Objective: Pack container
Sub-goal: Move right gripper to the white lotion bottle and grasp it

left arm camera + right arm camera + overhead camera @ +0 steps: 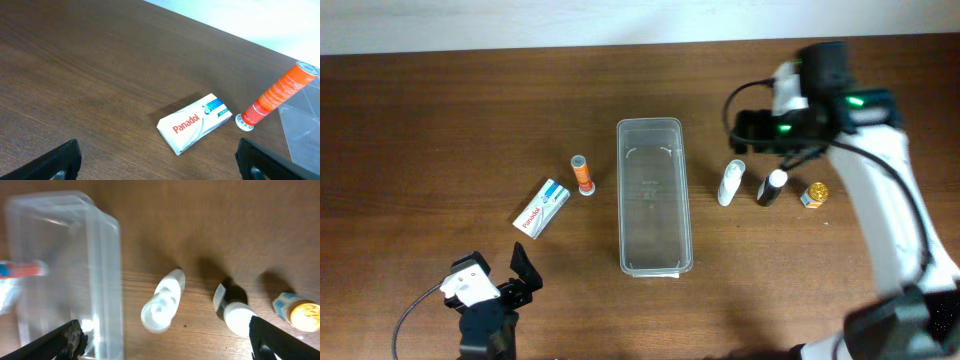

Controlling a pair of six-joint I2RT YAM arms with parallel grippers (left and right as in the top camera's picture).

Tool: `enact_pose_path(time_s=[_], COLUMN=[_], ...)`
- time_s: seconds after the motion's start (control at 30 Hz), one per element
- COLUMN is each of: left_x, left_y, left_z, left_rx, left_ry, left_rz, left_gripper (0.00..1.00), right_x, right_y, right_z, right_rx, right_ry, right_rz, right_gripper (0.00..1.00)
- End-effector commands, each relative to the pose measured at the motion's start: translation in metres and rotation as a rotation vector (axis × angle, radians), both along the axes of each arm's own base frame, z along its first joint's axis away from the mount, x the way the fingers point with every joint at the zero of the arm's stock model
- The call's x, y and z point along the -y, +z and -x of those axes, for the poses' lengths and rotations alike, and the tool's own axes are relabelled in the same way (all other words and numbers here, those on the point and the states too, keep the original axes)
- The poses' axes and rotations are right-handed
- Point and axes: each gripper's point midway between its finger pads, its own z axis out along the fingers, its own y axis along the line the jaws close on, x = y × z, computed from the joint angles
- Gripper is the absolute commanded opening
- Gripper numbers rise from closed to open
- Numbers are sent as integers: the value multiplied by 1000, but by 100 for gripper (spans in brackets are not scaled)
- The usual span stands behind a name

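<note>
The clear plastic container lies lengthwise at the table's middle and looks empty; it also shows in the right wrist view. Left of it lie an orange tube and a white Panadol box, both also in the left wrist view: tube, box. Right of it stand a white bottle, a black bottle with a white cap and a small gold-capped jar. My left gripper is open and empty, short of the box. My right gripper is open and empty above the white bottle.
The wooden table carries everything. A pale wall or edge runs along the table's far side. My right arm's white link reaches over the table's right side.
</note>
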Motion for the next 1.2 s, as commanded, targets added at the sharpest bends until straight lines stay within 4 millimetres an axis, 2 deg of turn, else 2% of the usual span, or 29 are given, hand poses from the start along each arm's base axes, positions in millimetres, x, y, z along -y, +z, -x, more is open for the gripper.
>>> enact_pose_path(time_s=[0.0,0.03,0.13,0.27,0.5,0.73,0.8,0.93,0.97,1.17], left_x=[0,0,0,0,0,0,0,0,0,0], left_y=[0,0,0,0,0,0,0,0,0,0], left_z=[0,0,0,0,0,0,0,0,0,0], left_rx=[3,3,3,3,3,3,3,3,3,3], left_ry=[-5,-5,-5,-5,-5,-5,-5,-5,-5,-5], left_rz=[-6,-6,-6,-6,-6,-6,-6,-6,-6,-6], left_gripper=[99,99,99,100,99,100,100,99,99,99], right_x=[-1,-5,-14,-7,-5,-6,-6,-12,-12,-13], right_y=[-24,-30,-46,-60,-62,-62,-62,-62,-62,-62], right_z=[-5,-5,0,6,12,9,9,9,9,10], right_rx=[-54,-71,-126,-172,-198,-182,-180,-186,-186,-187], right_ry=[-55,-50,-56,-132,-134,-106,-101,-92,-92,-87], right_rz=[112,116,129,214,229,233,233,200,197,196], right_gripper=[99,100,94,90,72,71,68,41,39,39])
